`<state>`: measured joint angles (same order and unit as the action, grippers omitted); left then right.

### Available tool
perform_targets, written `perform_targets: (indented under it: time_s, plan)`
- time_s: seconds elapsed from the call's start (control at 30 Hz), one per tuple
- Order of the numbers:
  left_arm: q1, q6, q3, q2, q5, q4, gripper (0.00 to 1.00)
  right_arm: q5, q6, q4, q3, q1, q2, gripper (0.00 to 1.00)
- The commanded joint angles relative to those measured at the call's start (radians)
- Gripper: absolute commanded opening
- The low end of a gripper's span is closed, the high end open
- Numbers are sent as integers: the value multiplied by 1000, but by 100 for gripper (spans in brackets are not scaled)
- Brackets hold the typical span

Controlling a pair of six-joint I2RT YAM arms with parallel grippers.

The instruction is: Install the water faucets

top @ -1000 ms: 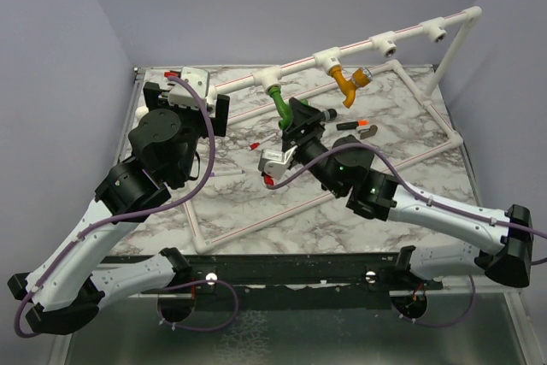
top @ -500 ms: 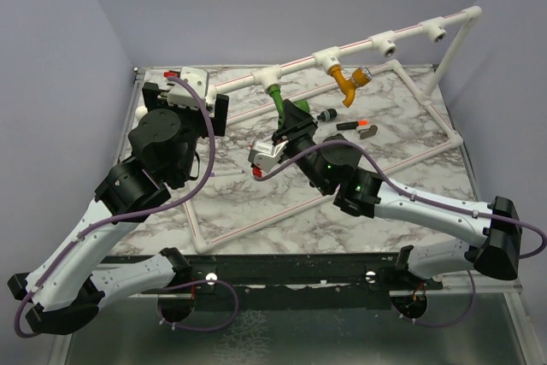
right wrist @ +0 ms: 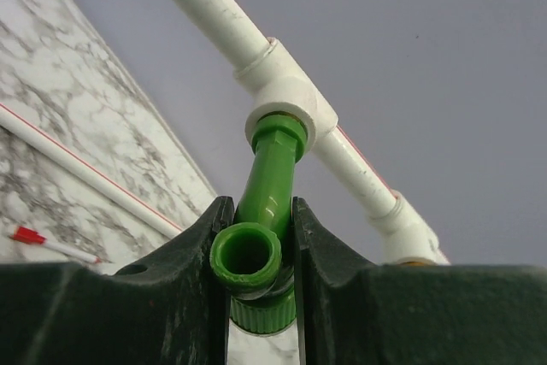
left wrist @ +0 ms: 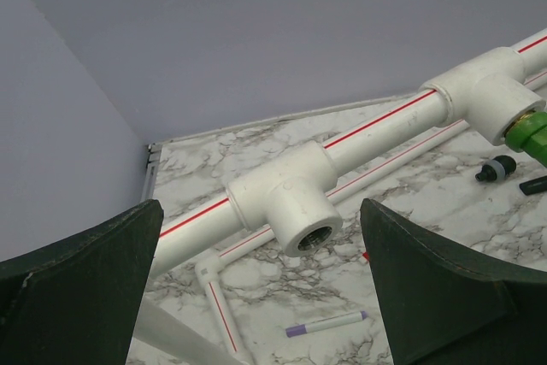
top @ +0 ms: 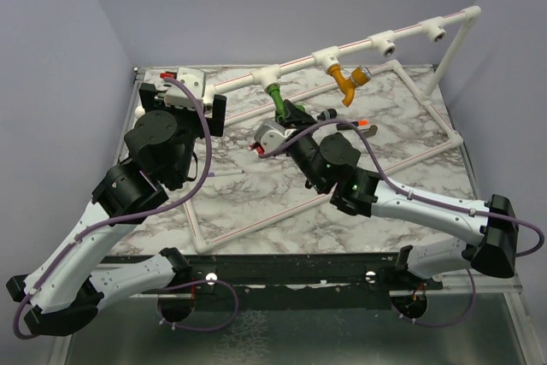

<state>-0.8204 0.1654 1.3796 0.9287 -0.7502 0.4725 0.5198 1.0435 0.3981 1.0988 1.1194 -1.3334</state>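
**Right pincer has closed on the green faucet; left has not moved**

On my left, nothing has changed over the last second. The left pincer (top: 192,100) (left wrist: 265,297) stands spread wide with nothing in it. It is aimed at an empty T-socket (left wrist: 299,211) of the white, red-striped pipe frame (top: 299,61), which sits just ahead of its fingers and apart from them. Below that socket, between the two fingers in the wrist view, a purple pen (left wrist: 325,324) lies on the marble table (top: 239,203).

The right side is where I see the change. A second ago the right pincer (top: 286,111) (right wrist: 256,211) hung unclenched just short of the green faucet (top: 275,96) (right wrist: 272,168). It has since pushed forward and to the left, its wrist has rolled, and it is now clenched on that faucet. Both fingers press the faucet's flanks close to its open round mouth.

The green faucet is bright and glossy, with a hexagonal collar. It rises straight out from between the fingers into a socket of the frame, where it hangs mouth down. Left of the pincer a red pen (right wrist: 51,245) lies on the table.

Further right, well clear of the pincer, the orange faucet (top: 349,81) hangs from the next socket, untouched.
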Motion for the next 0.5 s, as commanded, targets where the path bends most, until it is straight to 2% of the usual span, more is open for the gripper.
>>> perform_targets:
  time_s: [0.0,0.47]
  plan:
    - [-6,8,10,-17,-22,-2,99,43,-331,55,36,-1,-27,0]
    - [-5,8,7,-40,-12,1,99,136,-1032,213,-36,-1,6,1]
